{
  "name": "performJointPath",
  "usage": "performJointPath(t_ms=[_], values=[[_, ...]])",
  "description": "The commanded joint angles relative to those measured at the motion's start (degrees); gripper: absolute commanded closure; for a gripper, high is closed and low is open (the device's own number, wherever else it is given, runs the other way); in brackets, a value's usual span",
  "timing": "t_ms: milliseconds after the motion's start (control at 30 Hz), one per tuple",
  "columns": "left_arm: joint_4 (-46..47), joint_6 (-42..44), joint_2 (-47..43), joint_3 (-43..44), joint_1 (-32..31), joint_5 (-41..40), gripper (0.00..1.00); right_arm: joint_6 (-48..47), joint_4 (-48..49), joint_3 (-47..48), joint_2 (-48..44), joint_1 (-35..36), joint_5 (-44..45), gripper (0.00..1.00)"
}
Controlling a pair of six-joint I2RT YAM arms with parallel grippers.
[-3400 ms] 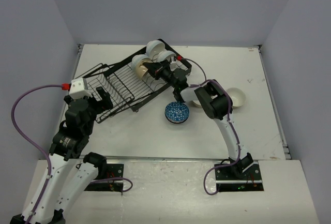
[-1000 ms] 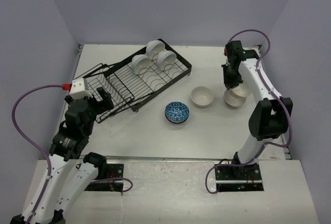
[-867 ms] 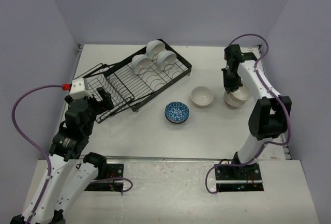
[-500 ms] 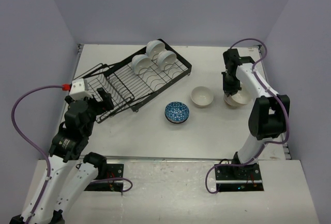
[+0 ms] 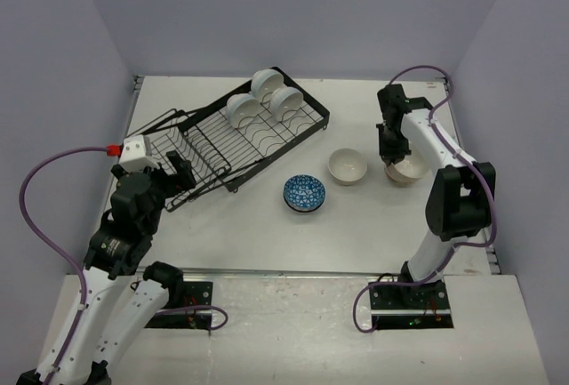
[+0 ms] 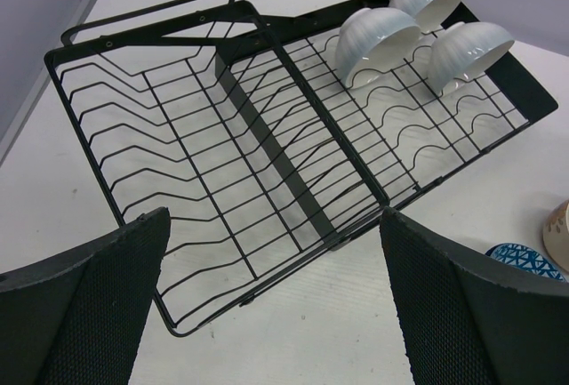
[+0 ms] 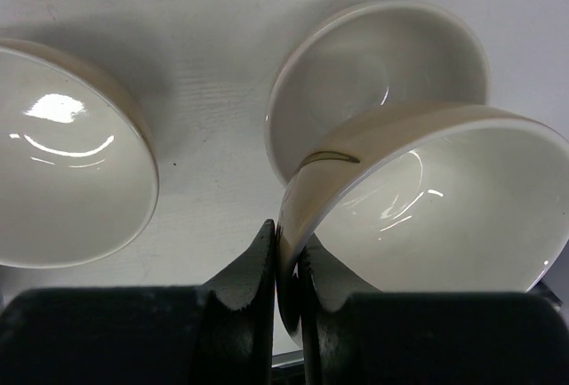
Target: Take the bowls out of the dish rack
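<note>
Pale lilac walls stand around a white, matte table [image 5: 267, 234]. From above, the dish rack [image 5: 233, 140], long and of thin black wire, lies slanted on the far left part of the table. Three white bowls [image 5: 265, 83] stand on edge at its far end. On the table to the right lie a blue-patterned bowl [image 5: 304, 193] and a round cream bowl [image 5: 347, 166]. The left gripper [image 5: 173, 180] is near the rack's near end. The right gripper [image 5: 394, 149] is at a tan bowl [image 5: 407, 170].

In the left wrist view the black fingers [image 6: 89, 305], with mesh-textured pads, stand wide apart and hold nothing. The white bowls show ribbed outsides.

In the right wrist view the fingers [image 7: 244, 296] are clamped on the rim of the tan bowl, which is tilted, with a glossy cream inside. It hangs partly over another shallow bowl [image 7: 356, 65] on the table.
</note>
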Motion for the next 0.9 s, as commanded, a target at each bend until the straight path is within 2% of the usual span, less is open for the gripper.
performJointPath(t_ms=[0,367,700,867], values=[[2.4,1.2,-0.5,-0.2,-0.4,-0.4,0.0,-0.1,-0.1,2.4,-0.8,0.2,3.4,1.0],[2.5,1.1,-0.5,-0.3,-0.4,-0.3,0.0,-0.3,0.5,2.1,-2.0,0.7,3.3,1.0],[2.4,1.1,-0.6,-0.2,-0.4,-0.6,0.0,0.2,-1.6,7.0,-0.6,10.2,7.0,1.0],[2.5,1.1,-0.4,-0.3,-0.4,-0.5,0.0,0.6,-2.9,10.8,0.7,12.2,7.0,1.0]])
